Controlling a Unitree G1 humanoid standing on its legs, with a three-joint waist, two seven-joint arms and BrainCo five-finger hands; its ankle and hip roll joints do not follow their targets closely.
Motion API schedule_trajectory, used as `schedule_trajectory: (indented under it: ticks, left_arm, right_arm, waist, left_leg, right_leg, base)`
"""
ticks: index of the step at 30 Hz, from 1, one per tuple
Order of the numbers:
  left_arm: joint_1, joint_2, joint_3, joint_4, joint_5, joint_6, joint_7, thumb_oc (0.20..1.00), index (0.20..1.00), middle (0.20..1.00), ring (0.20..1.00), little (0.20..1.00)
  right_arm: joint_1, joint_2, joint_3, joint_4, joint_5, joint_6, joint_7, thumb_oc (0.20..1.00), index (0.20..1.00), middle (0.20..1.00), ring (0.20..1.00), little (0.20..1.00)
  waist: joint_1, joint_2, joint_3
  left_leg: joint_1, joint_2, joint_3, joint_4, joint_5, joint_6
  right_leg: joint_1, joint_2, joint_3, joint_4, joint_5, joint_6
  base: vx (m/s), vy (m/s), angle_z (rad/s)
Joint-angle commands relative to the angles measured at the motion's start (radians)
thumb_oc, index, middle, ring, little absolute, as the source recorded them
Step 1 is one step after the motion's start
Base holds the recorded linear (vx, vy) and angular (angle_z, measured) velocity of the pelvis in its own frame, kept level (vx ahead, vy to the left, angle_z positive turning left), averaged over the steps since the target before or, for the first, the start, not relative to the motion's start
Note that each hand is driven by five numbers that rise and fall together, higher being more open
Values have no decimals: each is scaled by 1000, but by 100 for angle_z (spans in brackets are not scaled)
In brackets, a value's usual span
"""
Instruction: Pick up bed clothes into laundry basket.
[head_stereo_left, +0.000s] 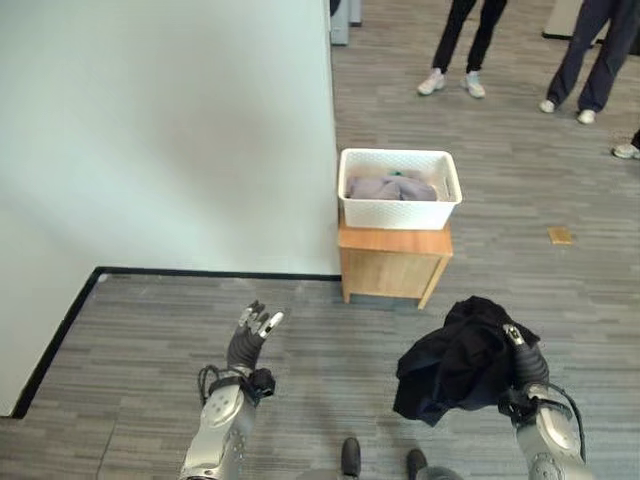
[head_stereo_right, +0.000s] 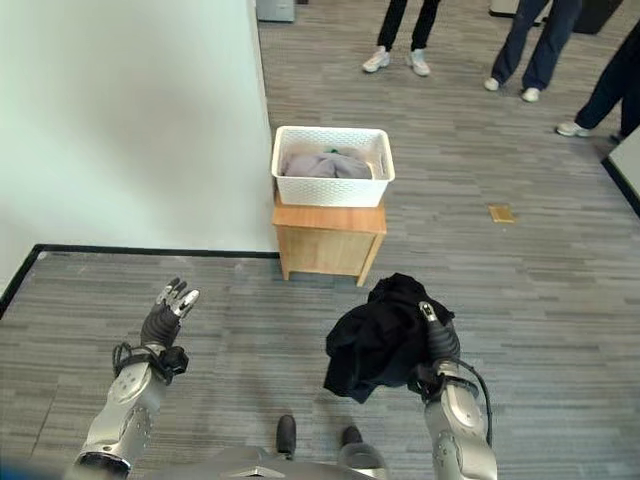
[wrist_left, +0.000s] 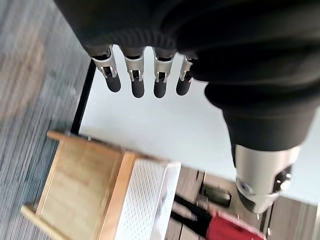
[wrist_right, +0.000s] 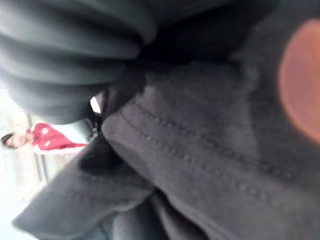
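A black garment (head_stereo_left: 455, 360) hangs bunched from my right hand (head_stereo_left: 528, 365), which is shut on it above the floor at the lower right. Its dark stitched cloth (wrist_right: 210, 165) covers the right wrist view. The white laundry basket (head_stereo_left: 399, 210) stands on a small wooden stand (head_stereo_left: 393, 262) ahead, against the wall's corner, with grey clothes (head_stereo_left: 390, 187) inside. My left hand (head_stereo_left: 252, 336) is raised at the lower left, fingers (wrist_left: 135, 75) straight and holding nothing.
The pale wall (head_stereo_left: 160, 130) with a black base edge takes up the left side. People's legs and shoes (head_stereo_left: 452, 80) stand on the grey plank floor beyond the basket. A small tan scrap (head_stereo_left: 560, 235) lies on the floor at the right.
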Motion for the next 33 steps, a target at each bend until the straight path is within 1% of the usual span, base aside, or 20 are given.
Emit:
schedule_trajectory:
  ticks: [1,4,5,6,8,10,13,16,17,18,19,21,22,23,26,28,29,30,31,33]
  left_arm:
    - [14,42,40,-70,33,-35,-1,1000,1000,1000,1000,1000]
    - [16,48,49,-70,37,-29,-3,1000,1000,1000,1000,1000]
    - [18,51,54,-70,42,-29,-1,1000,1000,1000,1000,1000]
    - [25,52,67,-74,46,-28,1,1000,1000,1000,1000,1000]
    - [26,51,71,-73,49,-30,-2,1000,1000,1000,1000,1000]
    - [32,45,80,-77,48,-33,-12,1000,1000,1000,1000,1000]
    - [35,35,91,-83,55,-31,-16,1000,1000,1000,1000,1000]
    - [37,24,90,-75,54,-29,-20,1000,1000,1000,1000,1000]
    - [38,11,86,-70,61,-29,-20,1000,1000,1000,1000,1000]
    - [33,-14,79,-68,48,-31,-12,1000,1000,1000,1000,1000]
    - [33,-24,76,-67,24,-28,-14,1000,1000,1000,1000,1000]
    - [35,-23,74,-71,17,-24,-20,1000,1000,1000,1000,1000]
    - [38,-23,79,-78,10,-21,-25,1000,1000,1000,1000,1000]
    - [46,-30,83,-91,-7,-21,-27,1000,1000,1000,1000,1000]
    - [46,-38,79,-91,-29,-17,-31,1000,1000,1000,1000,1000]
    - [47,-41,75,-88,-33,-14,-34,1000,1000,1000,1000,1000]
    - [49,-44,71,-85,-28,-14,-36,1000,1000,1000,1000,1000]
    - [49,-44,70,-85,-28,-14,-36,1000,1000,1000,1000,1000]
    - [48,-46,61,-73,-19,-14,-36,1000,1000,1000,1000,1000]
    - [52,-43,55,-72,-12,-13,-35,1000,1000,1000,1000,1000]
  right_arm:
    - [-75,-31,-18,-44,2,-78,-7,200,200,200,200,200]
    - [-104,-34,-2,-43,-7,-75,-5,200,200,200,200,200]
    - [-112,-34,9,-49,-5,-75,-3,200,200,200,200,200]
    - [-127,-26,33,-58,1,-74,5,200,200,200,200,200]
    - [-127,-26,38,-55,2,-72,8,200,200,200,200,200]
    - [-116,-29,35,-54,-1,-58,17,200,200,200,200,200]
    - [-108,-31,22,-38,6,-56,12,200,200,200,200,200]
    - [-92,-30,23,-45,3,-51,11,200,200,200,200,200]
    - [-90,-34,27,-43,11,-59,15,200,200,200,200,200]
    - [-93,-54,18,-38,6,-66,3,200,200,200,200,200]
    - [-97,-56,17,-42,25,-69,-1,200,200,200,200,200]
    - [-80,-72,-6,-50,49,-77,-1,200,200,200,200,200]
    - [-71,-85,-19,-50,44,-74,-1,200,200,200,200,200]
    - [-55,-101,-37,-51,29,-63,-9,200,200,200,200,200]
    - [-52,-103,-57,-44,17,-53,-28,200,200,200,200,200]
    - [-51,-96,-73,-42,18,-54,-35,200,200,200,200,200]
    - [-46,-95,-79,-44,14,-57,-37,200,200,200,200,200]
    - [-45,-95,-79,-44,14,-57,-37,200,200,200,200,200]
    - [-38,-101,-79,-38,-6,-61,-41,200,200,200,200,200]
    - [-44,-114,-84,-42,-39,-65,-50,200,200,200,200,200]
  waist:
    - [17,-9,-15]
    - [38,2,4]
    - [40,4,17]
    - [50,14,46]
    - [47,18,52]
    - [34,19,55]
    - [21,8,53]
    - [25,6,38]
    - [31,6,22]
    - [24,35,12]
    - [22,37,14]
    - [24,19,33]
    - [33,4,47]
    - [55,-1,68]
    - [86,-6,74]
    - [101,-2,66]
    - [107,6,58]
    - [108,4,58]
    - [120,23,43]
    - [115,36,32]
  left_leg:
    - [-16,122,32,37,-71,-73]
    - [-11,126,41,48,-93,-53]
    - [-3,130,52,50,-100,-49]
    - [38,141,81,42,-116,-48]
    - [59,147,89,35,-123,-53]
    - [101,157,90,15,-138,-69]
    - [145,161,83,7,-160,-95]
    - [162,178,57,10,-177,-113]
    - [163,197,45,44,-192,-125]
    - [146,234,39,189,-149,-148]
    - [113,242,35,306,-98,-159]
    - [-3,262,61,583,12,-172]
    - [-49,255,72,695,16,-171]
    - [-109,274,116,711,7,-172]
    - [-201,309,169,647,-7,-174]
    - [-234,311,196,510,-1,-179]
    - [-246,297,209,416,1,-178]
    - [-241,294,211,409,4,-177]
    - [-249,241,206,248,55,-179]
    - [-226,231,246,211,63,-175]
  right_leg:
    - [-48,54,-19,73,-35,4]
    - [-137,38,-63,266,-34,30]
    - [-184,25,-84,350,4,51]
    - [-246,-41,-184,442,90,70]
    - [-264,-69,-229,427,94,70]
    - [-275,-58,-272,303,76,51]
    - [-326,-39,-354,87,127,49]
    - [-296,-27,-345,70,130,41]
    - [-281,-21,-358,95,116,19]
    - [-254,-2,-370,141,73,-12]
    - [-232,10,-370,143,53,-36]
    - [-157,22,-386,125,15,-85]
    - [-123,24,-403,112,0,-106]
    - [-66,35,-416,90,-32,-108]
    - [-8,30,-424,55,-47,-98]
    - [23,29,-431,31,-53,-86]
    - [37,34,-432,22,-57,-78]
    - [38,31,-432,22,-57,-77]
    - [72,48,-429,6,-72,-69]
    - [90,47,-441,21,-81,-64]
  base:
    - [69,68,-32]
    - [72,85,-47]
    - [101,79,-57]
    - [167,51,-71]
    - [176,-3,-68]
    - [280,-84,-1]
    - [360,-155,-7]
    - [364,-207,15]
    - [538,-331,73]
    - [531,-350,80]
    - [439,-304,80]
    - [286,-351,34]
    - [356,-411,15]
    - [259,-266,10]
    - [258,-117,-12]
    - [302,-12,1]
    - [216,19,-8]
    - [339,58,-14]
    - [336,58,-11]
    - [319,83,-5]
